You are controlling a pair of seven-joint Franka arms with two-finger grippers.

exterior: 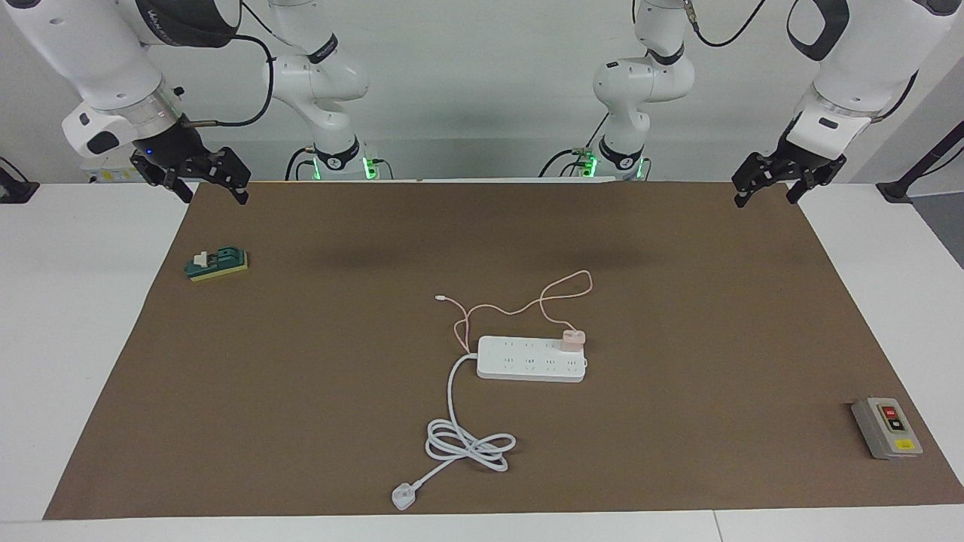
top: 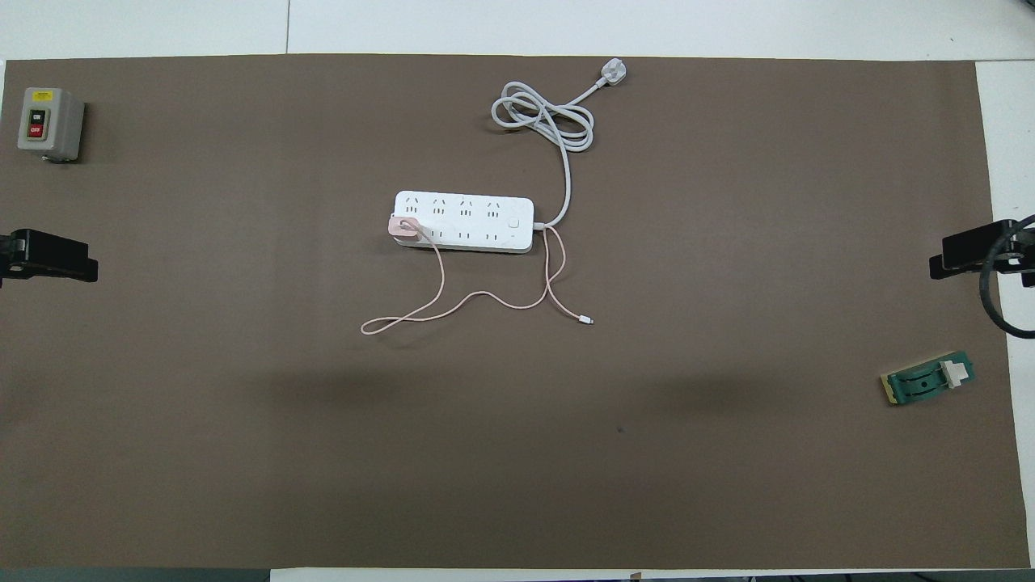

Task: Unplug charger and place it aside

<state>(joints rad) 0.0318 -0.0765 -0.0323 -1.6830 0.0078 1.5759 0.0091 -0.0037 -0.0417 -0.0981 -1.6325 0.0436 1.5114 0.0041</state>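
Closest to my facing camera lies the white three-pin plug (exterior: 403, 497), its cord (exterior: 468, 444) coiled. From there I see the pink charger (exterior: 573, 337) seated in the power strip (exterior: 532, 358) at the end toward the left arm, its cable (exterior: 520, 307) looping toward the robots. Both arms wait raised at the mat's (exterior: 301, 421) side edges: left gripper (exterior: 770, 193) and right gripper (exterior: 213, 193), fingers spread, holding nothing.
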